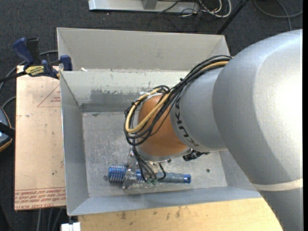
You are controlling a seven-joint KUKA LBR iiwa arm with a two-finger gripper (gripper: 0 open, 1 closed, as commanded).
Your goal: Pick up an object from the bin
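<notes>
A blue brush-like thing lies along the bin's front wall. Its ribbed blue head [115, 174] points left and its grey-and-blue handle [177, 178] points right. My gripper [143, 173] is low on the bin floor, right at the middle of this thing, between head and handle. The gripper's metal body hides the thing's middle part.
The arm, with its orange cover and looped cables, reaches in from the right and hides the bin's middle and right side. Bare scuffed floor shows on the left and at the back. The front wall is close in front of the blue thing.
</notes>
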